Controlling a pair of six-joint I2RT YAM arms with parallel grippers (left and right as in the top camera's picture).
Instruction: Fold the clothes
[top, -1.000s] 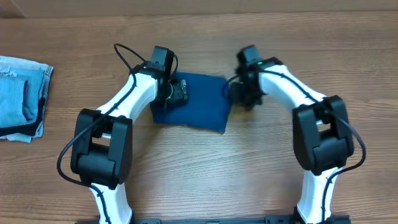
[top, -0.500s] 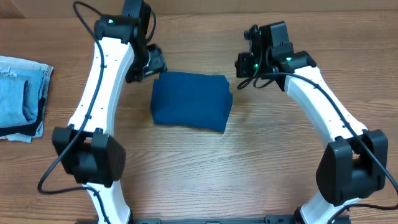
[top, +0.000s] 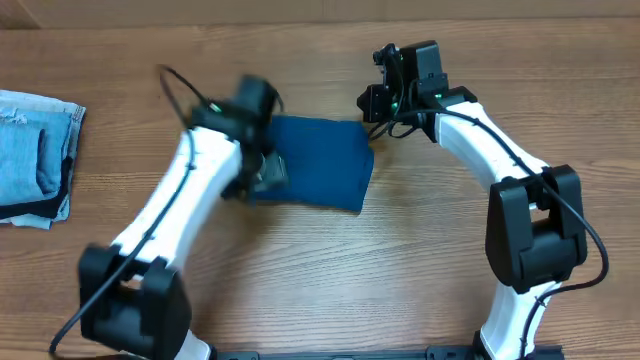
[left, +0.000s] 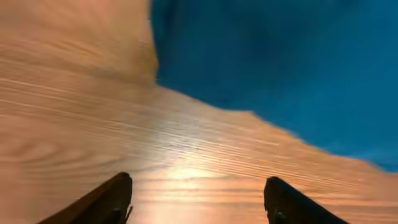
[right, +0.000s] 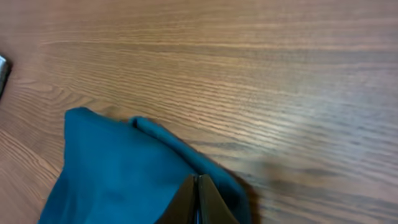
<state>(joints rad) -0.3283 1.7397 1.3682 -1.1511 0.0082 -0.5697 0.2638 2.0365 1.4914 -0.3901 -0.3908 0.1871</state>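
Observation:
The clothes are a deep teal-blue shirt (top: 318, 160), folded into a compact rectangle at the middle of the wooden table. My left gripper (top: 262, 174) is at the shirt's left edge, blurred by motion. In the left wrist view its fingers (left: 199, 198) are wide open and empty over bare wood, with the shirt (left: 286, 62) just ahead. My right gripper (top: 372, 104) is at the shirt's far right corner. In the right wrist view its fingers (right: 198, 200) are pressed shut, tips over the shirt's corner (right: 124, 168); no fabric shows between them.
A stack of pale blue denim with a dark edge (top: 35, 155) lies at the table's left edge. Bare wooden table (top: 330, 270) surrounds the shirt.
My left arm has risen at the shirt's left edge. My right gripper has risen and moved to the shirt's far right corner. The shirt has not moved.

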